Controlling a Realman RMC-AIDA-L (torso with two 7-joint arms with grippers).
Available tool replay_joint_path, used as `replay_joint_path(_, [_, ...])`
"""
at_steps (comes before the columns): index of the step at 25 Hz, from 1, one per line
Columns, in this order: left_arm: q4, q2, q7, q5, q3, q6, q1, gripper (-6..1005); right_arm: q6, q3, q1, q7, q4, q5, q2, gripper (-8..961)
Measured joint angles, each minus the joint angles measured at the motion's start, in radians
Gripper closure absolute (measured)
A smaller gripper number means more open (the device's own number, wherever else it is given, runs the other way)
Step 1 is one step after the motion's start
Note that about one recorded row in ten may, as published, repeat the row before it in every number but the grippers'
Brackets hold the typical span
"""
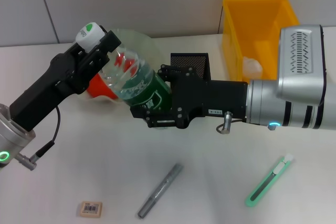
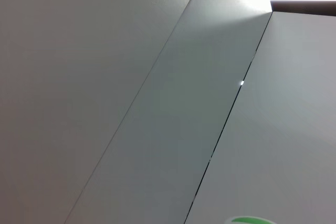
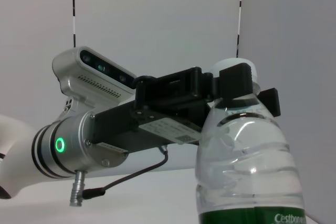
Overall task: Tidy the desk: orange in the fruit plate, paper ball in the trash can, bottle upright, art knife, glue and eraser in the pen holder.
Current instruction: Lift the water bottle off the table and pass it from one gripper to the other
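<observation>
Eraser [image 1: 91,209] nearest; paper ball [image 1: 251,66] inside yellow trash can [image 1: 233,30].

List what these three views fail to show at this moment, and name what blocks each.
- Head view: the clear plastic bottle with green label and left gripper cover most of the transparent fruit plate and the orange thing in it.
- Head view: the right gripper hides the black mesh pen holder's lower part.
- Left wrist view: only wall panels and a cap sliver; the frame edge cuts off the bottle.
- Right wrist view: most of the desk is unseen.
</observation>
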Motion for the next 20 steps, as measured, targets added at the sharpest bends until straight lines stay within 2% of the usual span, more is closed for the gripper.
replay_joint_path(7, [0.000, 0.000, 0.014, 0.000, -0.001, 0.015, 0.000, 534, -0.002, -0.009, 0.000, 0.000, 0.000, 0.011, 0.000, 185])
replay_joint_path(20, [-0.030, 0.000, 0.068, 0.000, -0.009, 0.064, -0.006, 559, -0.002, -0.011, 0.002, 0.001, -0.002, 0.024, 0.000, 185])
